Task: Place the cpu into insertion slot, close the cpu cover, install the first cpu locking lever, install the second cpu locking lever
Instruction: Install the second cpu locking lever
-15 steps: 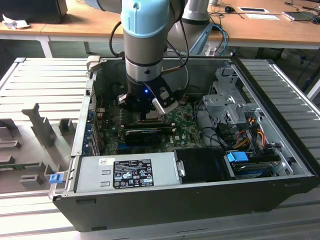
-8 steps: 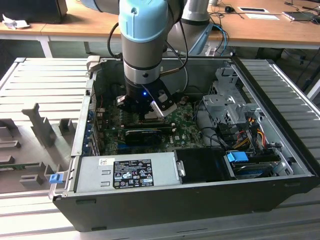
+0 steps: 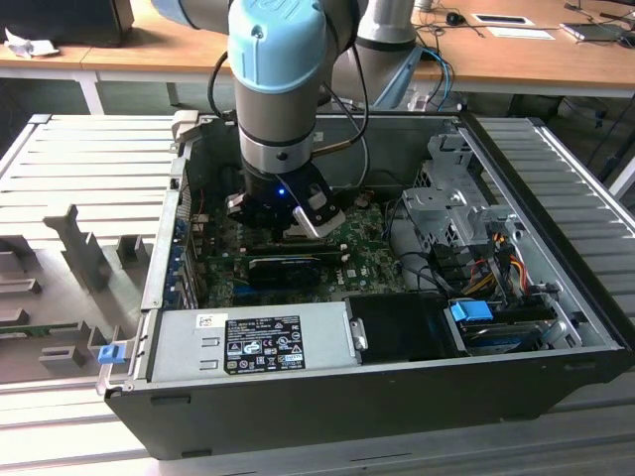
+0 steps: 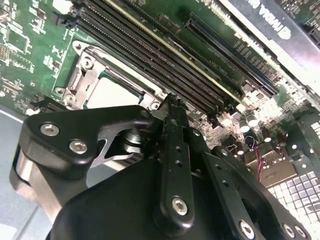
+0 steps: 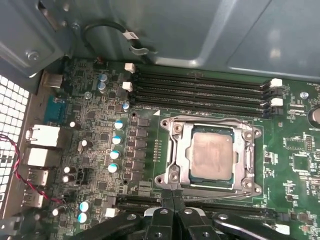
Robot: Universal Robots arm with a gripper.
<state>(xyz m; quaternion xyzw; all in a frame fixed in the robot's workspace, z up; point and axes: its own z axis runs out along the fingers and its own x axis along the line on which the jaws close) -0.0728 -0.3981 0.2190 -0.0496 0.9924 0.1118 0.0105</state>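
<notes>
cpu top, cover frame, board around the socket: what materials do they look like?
cpu: dull silver-grey metal top, matte, faintly mottled sheen. cpu cover: thin bright metal frame, likely plated steel, glinting at its edges, lying closed around the cpu. Circuit board: green laminate with fine pale traces, looks like lacquered fibreglass. Gripper: matte black fingers, metal or plastic unclear.

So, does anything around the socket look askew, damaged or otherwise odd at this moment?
Nothing stands out. In the first wrist view the cpu lies flat and square in the insertion slot, with the cpu cover down around it. The pincer is shut just beside the socket's edge, holding nothing.
</notes>
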